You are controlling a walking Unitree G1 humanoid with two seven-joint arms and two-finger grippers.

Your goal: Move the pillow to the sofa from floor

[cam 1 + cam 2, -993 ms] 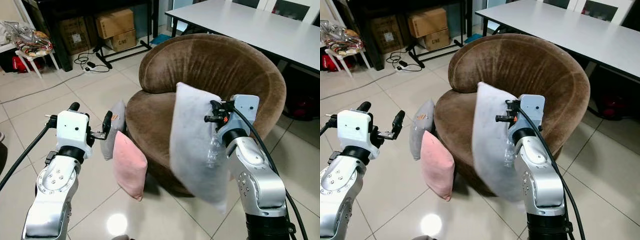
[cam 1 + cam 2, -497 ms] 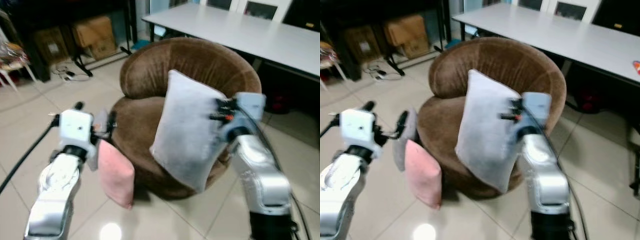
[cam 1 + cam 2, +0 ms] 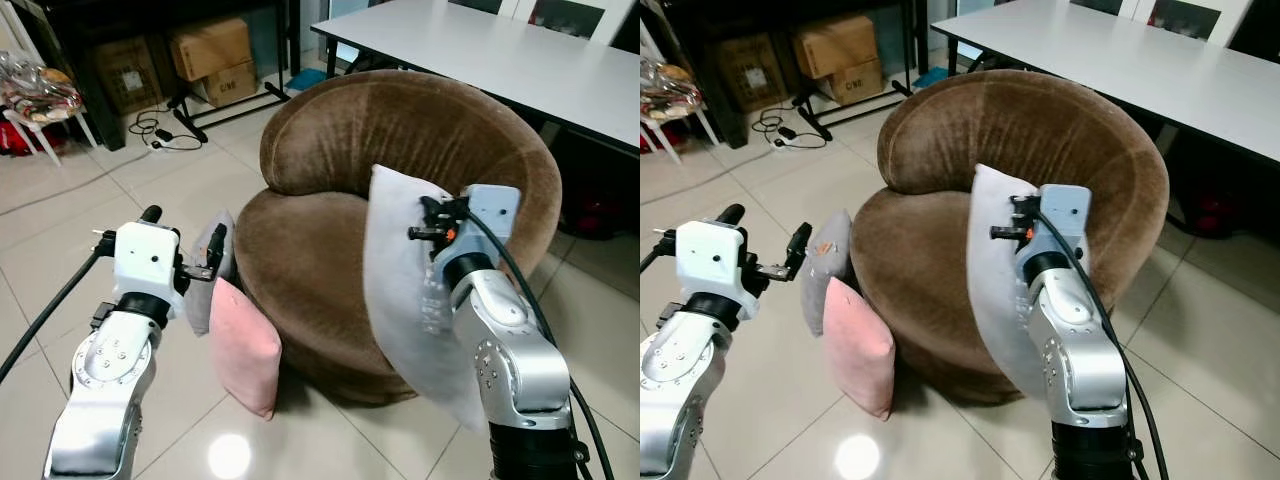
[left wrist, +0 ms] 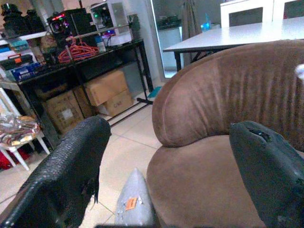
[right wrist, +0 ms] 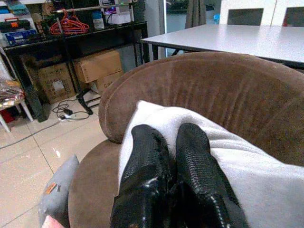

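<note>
Compared with half a second earlier, the head camera view has steadied and drawn back, and the large pale grey fabric pillow [image 3: 410, 300] now hangs more upright at the front right edge of the round brown velvet sofa [image 3: 400, 140], its lower corner reaching down past the seat rim toward the glossy beige tiled floor [image 3: 60, 230]. The right claw [image 5: 166, 161] is clamped on the upper edge of this pillow, with both black fingers [image 5: 142, 180] pressed together and the fabric bunched between them; in the right wrist view the sofa backrest rises directly behind the grip. The pillow is off the floor and leans against the sofa front, but whether any part rests on the seat cushion cannot be determined. The left claw [image 3: 180, 245] is raised in front of the robot at the left side of the sofa, with its fingers spread wide apart and nothing held. Two further cushions stand on the floor against the left side of the sofa: a pink rectangular cushion [image 3: 243, 345] and, just behind it, a small grey cushion with an orange tag [image 3: 205, 280]. A long white desk [image 3: 500, 50] stands behind the sofa, and brown cardboard boxes [image 3: 210, 60] sit under a dark shelf unit at the far left.
</note>
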